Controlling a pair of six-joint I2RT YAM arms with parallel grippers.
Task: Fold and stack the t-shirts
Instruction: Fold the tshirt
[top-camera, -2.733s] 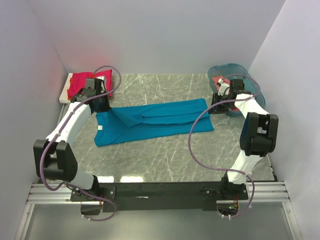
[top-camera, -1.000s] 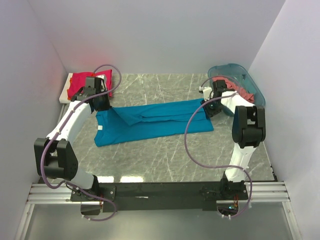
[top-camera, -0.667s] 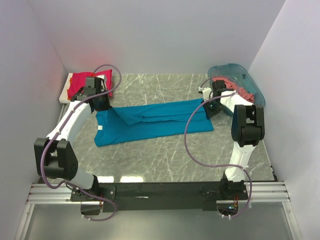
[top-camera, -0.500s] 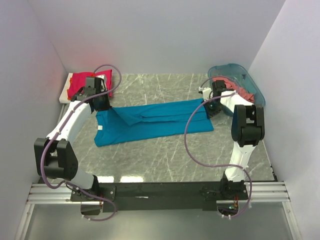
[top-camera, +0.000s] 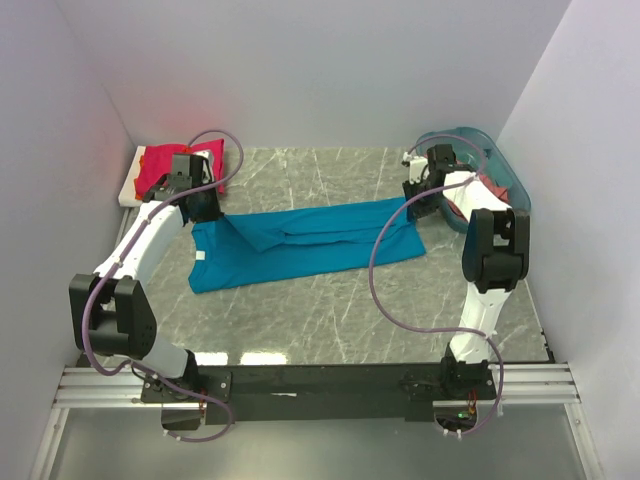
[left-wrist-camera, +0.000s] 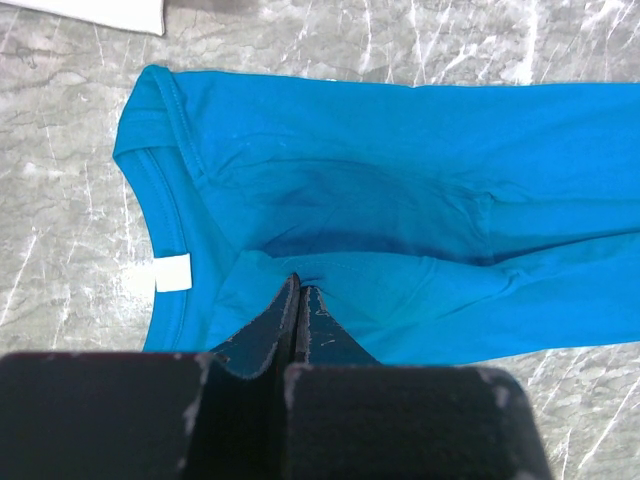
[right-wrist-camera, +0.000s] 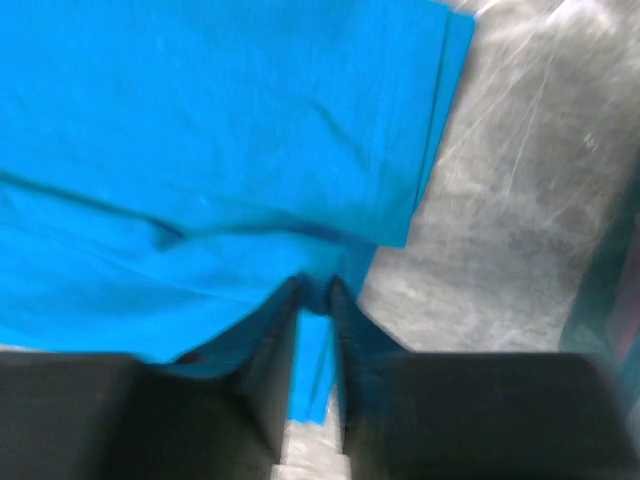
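Marble tabletop (top-camera: 330, 300): left fingers (left-wrist-camera: 268, 330) clamped together on teal-blue t-shirt (top-camera: 300, 240) near collar; right fingers (right-wrist-camera: 268, 340) pinching its hem.

Teal t-shirt (top-camera: 300, 245) on marble table (top-camera: 350, 310)

The teal-blue t-shirt (top-camera: 300, 240) is soft, matt knitted cloth with stitched hems, the table (top-camera: 330, 300) a smooth, faintly glossy, grey veined stone-look surface, the basket (top-camera: 508, 175) translucent, shiny teal plastic.

Teal tee (top-camera: 300, 240) half-folded lengthwise across table (top-camera: 330, 300) ctr; red tee (top-camera: 155, 165) folded far-left.
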